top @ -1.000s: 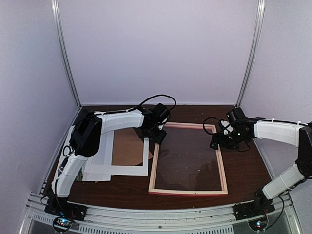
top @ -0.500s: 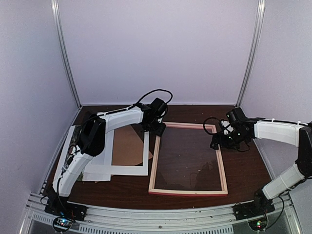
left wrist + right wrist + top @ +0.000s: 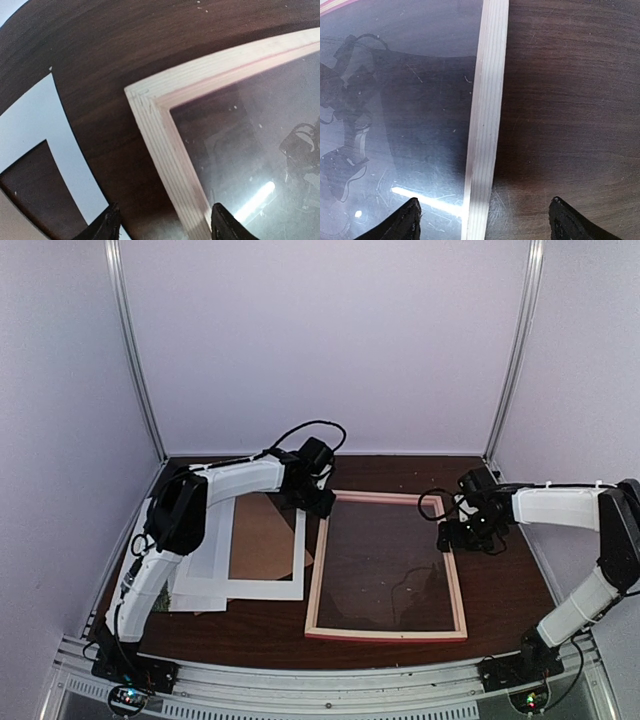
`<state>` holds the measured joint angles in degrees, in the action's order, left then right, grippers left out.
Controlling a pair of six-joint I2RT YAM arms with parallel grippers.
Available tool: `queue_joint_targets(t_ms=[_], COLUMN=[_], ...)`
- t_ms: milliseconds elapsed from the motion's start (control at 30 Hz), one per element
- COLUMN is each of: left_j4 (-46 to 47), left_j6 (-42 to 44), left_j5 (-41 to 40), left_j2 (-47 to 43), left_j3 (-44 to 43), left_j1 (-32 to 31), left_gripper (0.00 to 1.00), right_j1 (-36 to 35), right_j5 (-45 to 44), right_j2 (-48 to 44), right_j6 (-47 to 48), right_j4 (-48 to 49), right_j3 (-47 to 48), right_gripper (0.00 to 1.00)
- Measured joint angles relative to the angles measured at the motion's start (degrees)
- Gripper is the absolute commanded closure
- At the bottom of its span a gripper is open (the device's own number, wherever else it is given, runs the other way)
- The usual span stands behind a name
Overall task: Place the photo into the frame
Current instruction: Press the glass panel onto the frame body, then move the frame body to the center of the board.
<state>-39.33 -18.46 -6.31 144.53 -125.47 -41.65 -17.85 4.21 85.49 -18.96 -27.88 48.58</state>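
The frame point(image 3: 386, 634) lies flat on the table with its pale wood back up and glass in it. My left gripper point(image 3: 320, 504) hangs over its far left corner point(image 3: 138, 93). It is open, and its fingertips point(image 3: 108, 224) straddle the left rail point(image 3: 172, 155) without touching. My right gripper point(image 3: 457, 537) is over the right rail point(image 3: 487, 105), also open, with that rail between its fingertips point(image 3: 409, 216). The photo is mostly hidden behind my left arm, at the far left of the table.
A white mat point(image 3: 262, 587) with a rectangular window lies left of the frame over a brown backing board point(image 3: 263, 538), with white sheets point(image 3: 190, 600) beneath. The mat's corner point(image 3: 30, 117) shows in the left wrist view. Booth walls ring the table.
My left gripper has drawn back toward the frame's far left corner. My right gripper has shifted slightly nearer along the right rail. The frame has not moved.
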Motion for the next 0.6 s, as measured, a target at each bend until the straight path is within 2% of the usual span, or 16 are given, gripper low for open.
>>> queue_joint_targets(t_ms=[167, 333, 600], left_j4=[2.08, 5.33, 7.45], left_j6=[-0.09, -0.39, -0.85], left_j5=[3.39, 4.17, 0.61], left_j2=[-9.44, -22.64, -38.49], left_j3=[10.03, 20.96, 36.15], left_j1=[0.22, 0.20, 0.20], left_gripper=[0.34, 0.31, 0.29], right_j1=[0.22, 0.33, 0.98], right_j5=[-0.70, -0.85, -0.37], right_j2=[2.34, 4.02, 6.64], right_j6=[-0.50, -0.46, -0.44], right_j4=[0.20, 0.39, 1.07], right_j3=[0.00, 0.00, 0.39], right_gripper=[0.17, 0.22, 0.40])
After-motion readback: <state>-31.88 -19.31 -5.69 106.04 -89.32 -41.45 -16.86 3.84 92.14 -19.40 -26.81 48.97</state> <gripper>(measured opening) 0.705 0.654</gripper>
